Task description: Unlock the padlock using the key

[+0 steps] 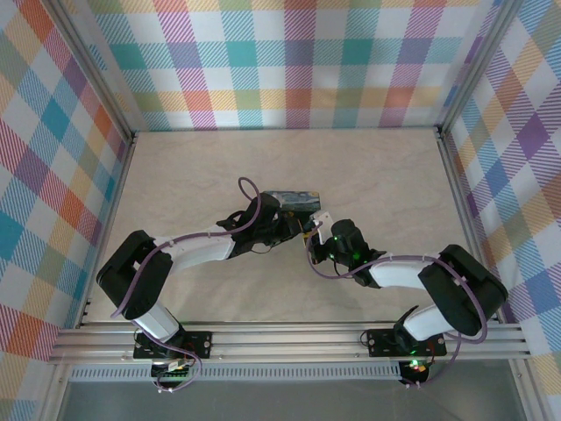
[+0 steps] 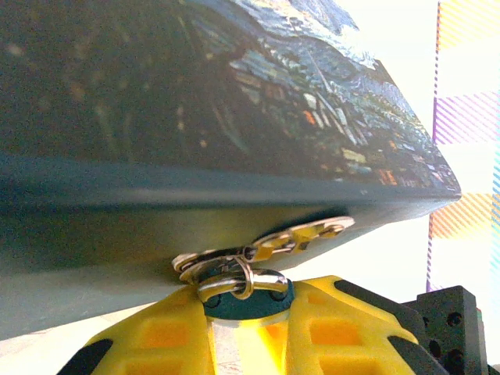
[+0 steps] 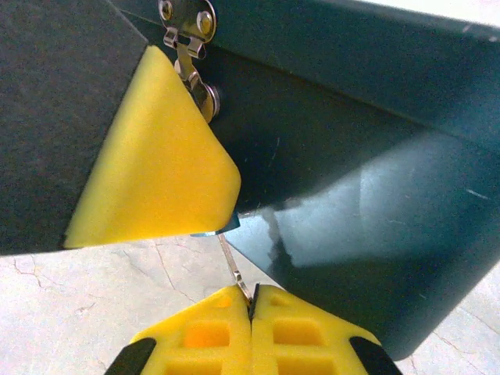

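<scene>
The task looks about midway. The padlock point(image 2: 234, 306) hangs from the hasp point(image 2: 301, 234) on the side of the tin point(image 2: 195, 117), which sits near the middle of the tabletop point(image 1: 219, 167). Its silvery shackle point(image 2: 234, 277) is threaded through the hasp and looks closed, so I judge it not yet unlocked.

In the right wrist view the key point(image 3: 233, 266) runs up from the right claw point(image 3: 251, 301) to the small blue body tucked under a finger point(image 3: 156, 164) of the left claw. Its tip is at the lock's underside. Whether it is fully seated in the keyhole I cannot tell, as the finger hides the joint. What seems left is to seat the key if needed, turn it and free the shackle from the hasp.

The left claw point(image 2: 250, 320) is narrowly parted and grasps the padlock's blue body between its yellow pads, steadying it just below the hasp. The right claw is clenched tight on the key's head, its pads meeting around it. In the overhead view the two claws meet just beside the tin's near side.
</scene>
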Robot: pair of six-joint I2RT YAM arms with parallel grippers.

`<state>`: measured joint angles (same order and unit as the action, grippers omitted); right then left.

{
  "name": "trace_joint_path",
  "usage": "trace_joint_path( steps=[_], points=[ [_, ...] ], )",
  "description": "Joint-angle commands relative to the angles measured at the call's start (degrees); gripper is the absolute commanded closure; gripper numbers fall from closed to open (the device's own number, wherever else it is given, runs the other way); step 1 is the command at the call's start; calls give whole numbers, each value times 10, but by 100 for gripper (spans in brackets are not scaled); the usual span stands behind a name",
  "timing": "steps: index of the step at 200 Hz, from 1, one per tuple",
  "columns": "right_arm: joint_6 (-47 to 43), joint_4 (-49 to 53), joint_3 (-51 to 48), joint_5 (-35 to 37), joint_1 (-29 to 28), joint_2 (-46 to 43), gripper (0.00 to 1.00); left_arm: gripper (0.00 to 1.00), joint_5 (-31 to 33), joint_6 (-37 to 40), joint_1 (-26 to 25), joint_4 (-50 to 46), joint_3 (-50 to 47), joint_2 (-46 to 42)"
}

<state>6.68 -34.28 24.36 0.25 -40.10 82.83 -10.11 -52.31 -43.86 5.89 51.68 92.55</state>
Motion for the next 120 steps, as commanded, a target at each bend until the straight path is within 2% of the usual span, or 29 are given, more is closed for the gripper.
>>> trace_joint_path(
  steps=[1,66,120],
  points=[
    [-5,-73,9,28,6,-5,100,87,-44,2,-19,-26,14,10],
    [34,-74,12,-38,11,-11,100,87,-41,3,-19,-22,10,9],
    [49,-62,10,-88,48,-14,100,87,-42,4,-19,-24,8,7]
  ],
)
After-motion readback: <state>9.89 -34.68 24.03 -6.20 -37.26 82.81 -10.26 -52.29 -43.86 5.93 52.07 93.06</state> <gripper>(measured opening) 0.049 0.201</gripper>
